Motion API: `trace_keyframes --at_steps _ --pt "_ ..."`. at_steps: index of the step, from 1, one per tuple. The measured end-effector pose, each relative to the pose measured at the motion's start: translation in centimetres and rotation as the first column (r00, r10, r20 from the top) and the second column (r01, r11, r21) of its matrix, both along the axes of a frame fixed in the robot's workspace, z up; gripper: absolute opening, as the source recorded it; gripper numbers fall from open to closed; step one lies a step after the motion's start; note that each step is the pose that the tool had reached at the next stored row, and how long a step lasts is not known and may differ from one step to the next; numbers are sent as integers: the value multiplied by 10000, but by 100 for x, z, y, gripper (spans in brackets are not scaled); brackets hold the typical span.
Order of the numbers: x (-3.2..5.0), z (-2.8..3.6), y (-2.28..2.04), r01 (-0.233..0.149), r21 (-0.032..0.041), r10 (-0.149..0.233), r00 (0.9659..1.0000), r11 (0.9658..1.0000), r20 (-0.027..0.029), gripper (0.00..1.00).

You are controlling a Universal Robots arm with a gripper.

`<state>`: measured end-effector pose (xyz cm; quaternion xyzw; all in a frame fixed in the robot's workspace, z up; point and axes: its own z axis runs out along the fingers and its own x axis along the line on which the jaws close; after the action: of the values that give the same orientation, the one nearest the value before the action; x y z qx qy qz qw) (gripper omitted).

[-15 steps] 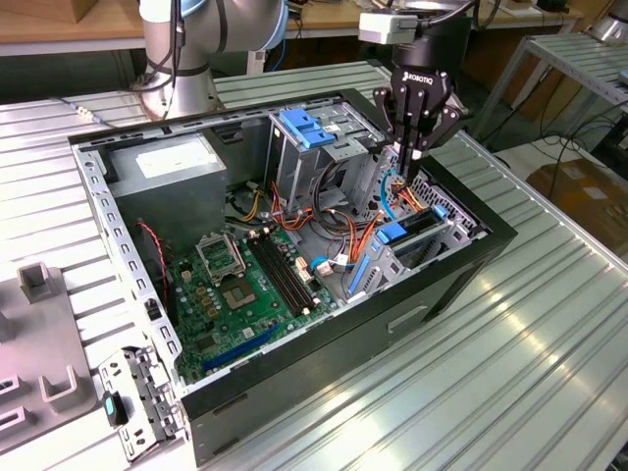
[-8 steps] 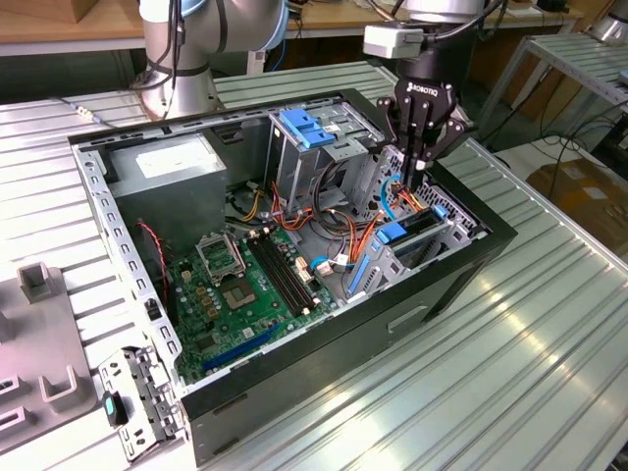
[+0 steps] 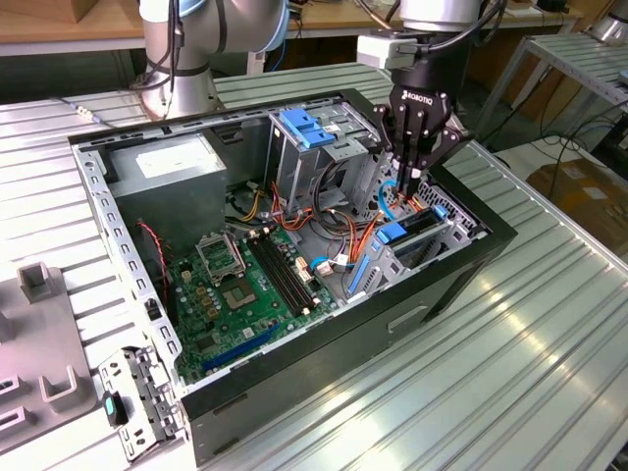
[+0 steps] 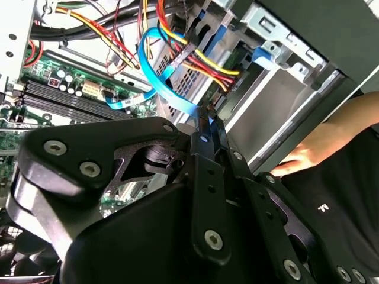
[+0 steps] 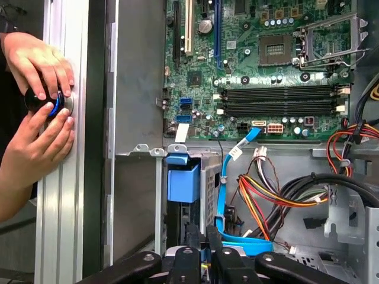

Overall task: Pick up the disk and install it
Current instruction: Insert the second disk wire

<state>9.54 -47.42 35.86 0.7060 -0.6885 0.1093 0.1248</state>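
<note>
The hand (image 3: 410, 162) stands inside the open computer case (image 3: 461, 257), lowered over the drive bay at its front corner. Its fingers (image 4: 208, 139) are drawn together, clamped on a light blue flat cable. Just beyond the fingertips in the first wrist view sits a blue plastic part of the drive bay. From between the fingertips, the cable (image 5: 221, 198) loops up towards the circuit board (image 5: 266, 65).

Judgement: the disk is stiff, fairly heavy for its size and smooth-sided, so a grip across its flat faces near the upper edge suits it; shock or twisting in the bay could damage it.

Farther off, beyond the case wall, a person's hands (image 5: 37, 100) rest on a round knob on the ribbed metal surface (image 3: 471, 392).
</note>
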Motion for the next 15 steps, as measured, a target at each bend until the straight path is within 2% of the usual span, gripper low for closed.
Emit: trace_keyframes --at_steps 2,12,15 --pt "-56 -4 -3 -19 1 19 10000 10000 57 16" --pt "-60 -5 -3 -22 3 22 10000 10000 62 16" --pt "-64 -5 -7 -22 31 21 10000 10000 75 16"
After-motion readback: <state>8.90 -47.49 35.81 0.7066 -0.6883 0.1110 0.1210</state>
